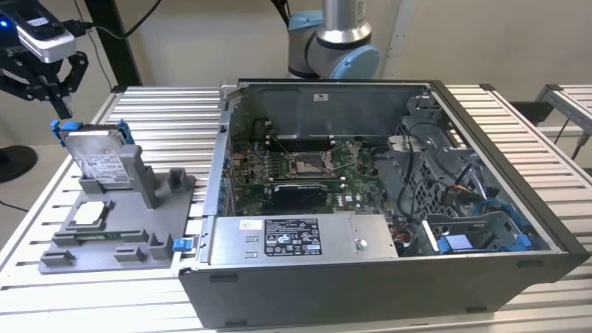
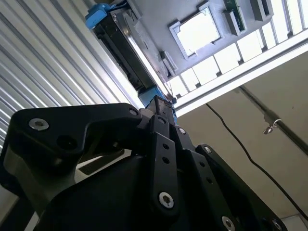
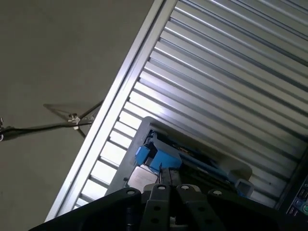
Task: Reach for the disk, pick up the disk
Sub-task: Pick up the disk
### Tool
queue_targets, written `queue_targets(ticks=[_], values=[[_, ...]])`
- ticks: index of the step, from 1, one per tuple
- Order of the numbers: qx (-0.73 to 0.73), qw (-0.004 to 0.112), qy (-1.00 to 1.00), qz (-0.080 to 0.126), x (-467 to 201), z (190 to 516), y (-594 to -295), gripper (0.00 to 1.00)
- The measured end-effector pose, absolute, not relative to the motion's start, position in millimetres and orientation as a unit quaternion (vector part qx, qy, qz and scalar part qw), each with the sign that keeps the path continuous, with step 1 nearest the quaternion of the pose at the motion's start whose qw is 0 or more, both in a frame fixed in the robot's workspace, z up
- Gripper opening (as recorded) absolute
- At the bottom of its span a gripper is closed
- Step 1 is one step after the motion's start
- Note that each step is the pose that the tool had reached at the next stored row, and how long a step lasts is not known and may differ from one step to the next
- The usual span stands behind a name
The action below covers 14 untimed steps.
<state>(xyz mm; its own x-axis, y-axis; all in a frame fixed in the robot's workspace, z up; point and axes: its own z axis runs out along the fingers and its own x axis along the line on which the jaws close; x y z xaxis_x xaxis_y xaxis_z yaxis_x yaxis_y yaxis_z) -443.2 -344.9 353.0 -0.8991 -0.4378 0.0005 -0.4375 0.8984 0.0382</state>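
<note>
The disk (image 1: 97,156) stands on edge in a grey holder (image 1: 138,239) at the exterior view's left, its silver face and white label turned toward the camera and a blue bracket around its edges. My gripper (image 1: 63,107) hangs just above the disk's upper far corner, its black fingers drawn together to a point, apparently shut on nothing. In the second wrist view the fingertips (image 2: 159,103) sit close to the blue bracket of the disk (image 2: 127,43). The first wrist view shows the disk (image 3: 163,156) right beyond the gripper (image 3: 166,174).
A small white square chip (image 1: 90,213) lies in the holder in front of the disk. An open computer case (image 1: 370,208) takes up the middle and right of the slatted metal table (image 1: 28,277). The arm's base (image 1: 328,48) rises behind the case.
</note>
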Motion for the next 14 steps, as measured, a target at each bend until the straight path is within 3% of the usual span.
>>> queue_targets(ticks=[14], values=[[0.236,0.005,-0.972,-0.019,-443.2,353.1,-344.9,0.0]])
